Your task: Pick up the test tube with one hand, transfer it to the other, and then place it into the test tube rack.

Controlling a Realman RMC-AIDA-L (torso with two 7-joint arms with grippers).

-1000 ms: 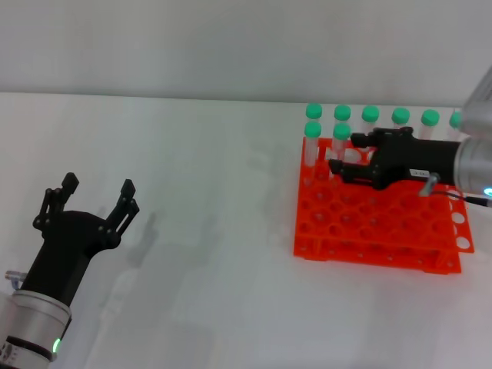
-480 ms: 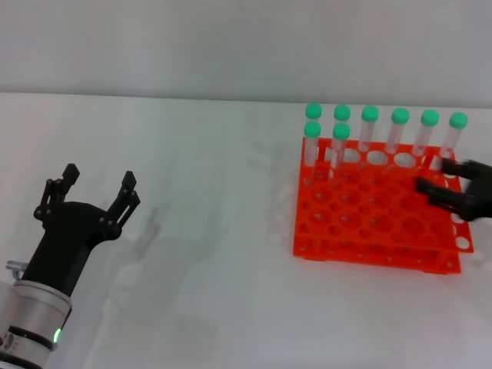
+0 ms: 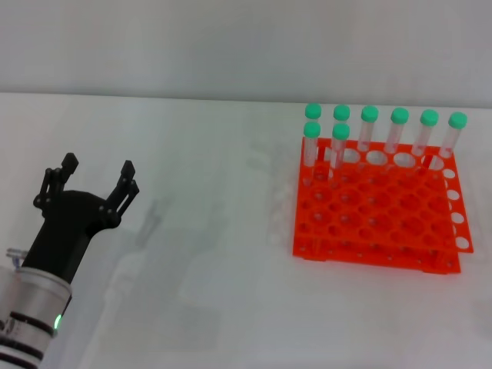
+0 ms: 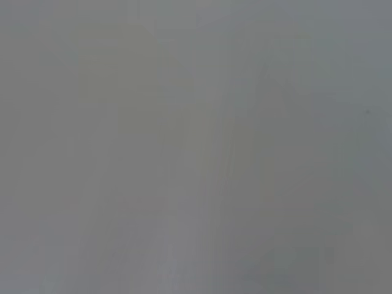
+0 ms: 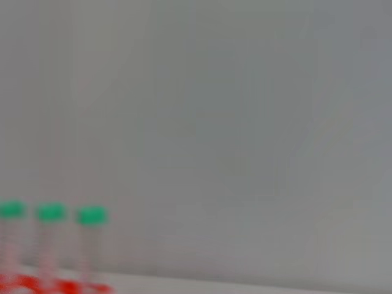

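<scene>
The orange-red test tube rack [image 3: 377, 215] stands on the white table at the right in the head view. Several green-capped clear test tubes stand upright in it: a row along its far edge and two in the second row, the nearest one [image 3: 339, 152] at the rack's left part. My left gripper [image 3: 96, 183], a black hand on a silver arm, is open and empty at the lower left, far from the rack. My right gripper is out of the head view. The right wrist view shows three green-capped tubes [image 5: 51, 236] and a bit of the rack [image 5: 61, 286].
The white table [image 3: 207, 254] stretches between my left hand and the rack. A pale wall runs behind the table. The left wrist view shows only a plain grey surface.
My right hand was over the rack's far left tubes, then drew back to the right and has left the head view. The left hand has stayed almost still.
</scene>
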